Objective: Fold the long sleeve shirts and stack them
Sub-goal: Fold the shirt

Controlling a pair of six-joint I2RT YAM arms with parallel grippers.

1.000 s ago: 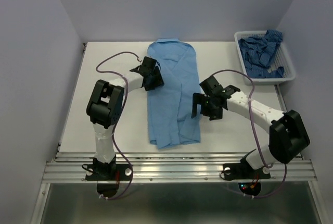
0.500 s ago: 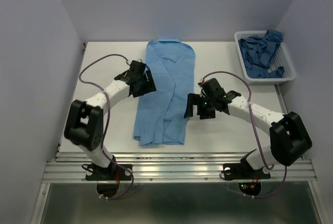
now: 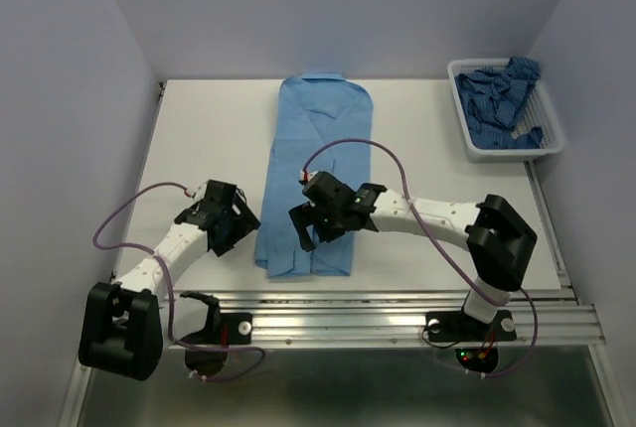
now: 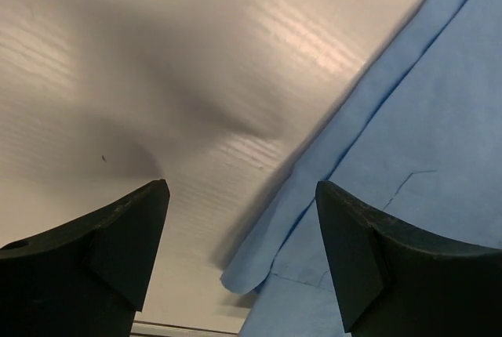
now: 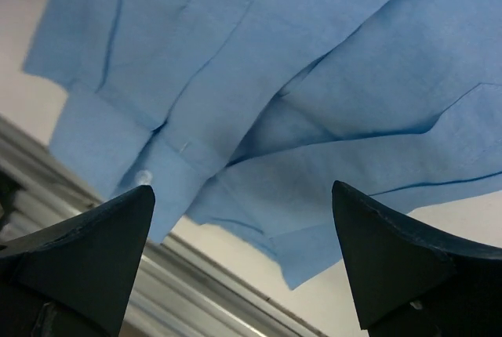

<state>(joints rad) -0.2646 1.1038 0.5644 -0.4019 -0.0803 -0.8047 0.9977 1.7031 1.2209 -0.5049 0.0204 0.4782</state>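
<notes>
Your left tool (image 4: 241, 193) and right tool (image 5: 243, 188) both gape wide, holding nothing, at the near hem of the light blue shirt (image 3: 320, 164), folded lengthwise mid-surface (image 3: 199, 139); the darker shirt (image 3: 500, 97) lies crumpled in the far-right basket (image 3: 553, 136).

- Top external looks down from above and behind, wide, over the whole table (image 3: 199, 139).
- Both wrist cameras look down from close, sharing the near end of the light blue shirt (image 3: 320, 164).
</notes>
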